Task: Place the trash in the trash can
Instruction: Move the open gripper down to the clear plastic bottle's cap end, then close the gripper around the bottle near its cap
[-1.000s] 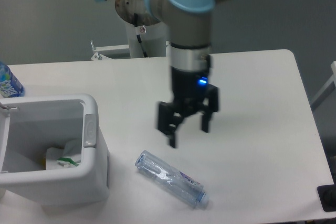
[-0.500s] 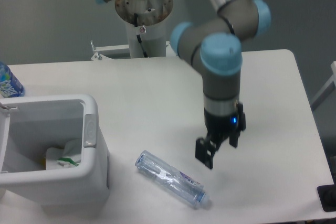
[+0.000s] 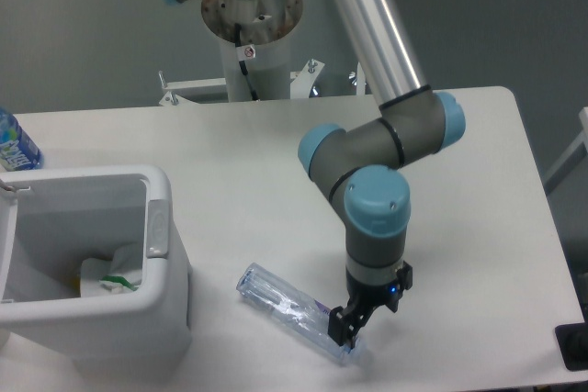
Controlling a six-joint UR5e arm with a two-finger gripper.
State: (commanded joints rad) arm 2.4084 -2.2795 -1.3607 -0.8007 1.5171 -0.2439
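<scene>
The clear crinkled plastic bottle [image 3: 280, 300] lies on its side on the white table, near the front edge. My gripper [image 3: 347, 330] points down at the bottle's right, cap end, low over the table. Its dark fingers [image 3: 338, 322] are still above that end and look open, though I see them nearly edge-on. The bottle still rests on the table. To the left stands the white trash can [image 3: 158, 227]. Inside it lies the crumpled white wrapper [image 3: 108, 277] with a green edge.
A blue-labelled bottle [image 3: 14, 142] stands at the table's far left edge, behind the bin. The arm's base column [image 3: 253, 25] rises behind the table. A dark object [image 3: 574, 346] sits at the front right corner.
The gripper has swung right and toward the front, turned, and come down from mid-table height to above the bottle's cap end. Bottle, bin and wrapper have not moved.
</scene>
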